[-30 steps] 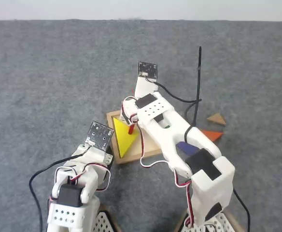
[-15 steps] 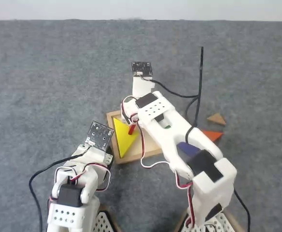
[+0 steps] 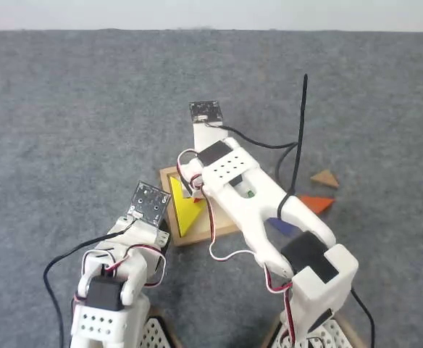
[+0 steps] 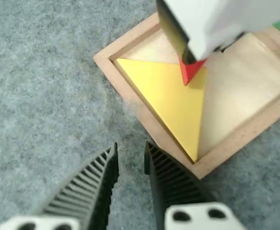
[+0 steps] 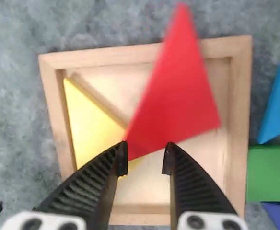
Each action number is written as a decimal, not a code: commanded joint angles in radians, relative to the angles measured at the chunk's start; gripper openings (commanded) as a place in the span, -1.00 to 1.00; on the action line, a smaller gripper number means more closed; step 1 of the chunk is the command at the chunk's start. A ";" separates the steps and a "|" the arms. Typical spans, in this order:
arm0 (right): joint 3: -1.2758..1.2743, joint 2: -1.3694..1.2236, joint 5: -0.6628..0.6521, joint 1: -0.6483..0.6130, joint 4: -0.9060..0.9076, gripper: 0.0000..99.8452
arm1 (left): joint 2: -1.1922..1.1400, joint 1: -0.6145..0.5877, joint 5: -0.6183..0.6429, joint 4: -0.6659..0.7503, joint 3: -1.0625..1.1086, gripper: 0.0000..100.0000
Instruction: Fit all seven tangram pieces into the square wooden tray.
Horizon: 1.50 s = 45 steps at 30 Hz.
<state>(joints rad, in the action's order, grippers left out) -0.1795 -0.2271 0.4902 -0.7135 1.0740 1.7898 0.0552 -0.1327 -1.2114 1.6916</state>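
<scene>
Left pincer (image 4: 131, 147) hangs low over the grey carpet (image 3: 88, 109), just off the tray's 7 o'clock corner in the high view. Its ribbed fingers (image 4: 99, 179) stand a narrow gap apart with nothing between them.

Farther out, the right pincer (image 5: 145, 146) is clamped on the red triangle (image 5: 176, 96), pinching it at one edge near a corner so that the rest of the piece sticks out beyond the fingertips above the tray. From the left wrist view, a red corner (image 4: 190, 74) points down at the yellow triangle; whether it touches cannot be told.

The square wooden tray (image 5: 48, 124) lies flat on the carpet under the right arm. The yellow triangle (image 3: 185, 206) lies flat inside it, filling the 9 o'clock side, its long edge against that wall. The tray's floor is bare wood beside it.

Outside the tray, a green piece (image 5: 269, 172), a light blue triangle (image 5: 279, 105) and a dark blue piece (image 3: 282, 226) lie just beside its 4 o'clock edge. Beyond them, an orange triangle (image 3: 317, 204) sits at 3 o'clock, and a small tan triangle (image 3: 325, 178) lies near it at about 2 o'clock, both apart from the tray.
</scene>
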 commanded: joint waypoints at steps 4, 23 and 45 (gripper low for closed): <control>0.060 0.058 -0.084 -0.027 -0.022 -0.74 | -0.002 0.000 0.014 -0.005 -0.007 -0.82; -0.574 0.671 -0.609 0.045 -0.438 -0.98 | -0.002 0.000 0.014 -0.005 -0.007 -0.82; -0.514 0.363 -0.647 0.045 -0.472 -0.99 | -0.002 0.000 0.014 -0.005 -0.007 -0.82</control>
<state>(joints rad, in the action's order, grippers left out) -0.7748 0.1442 -0.1465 -0.6859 0.6168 1.7898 0.0552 -0.1327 -1.2114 1.6916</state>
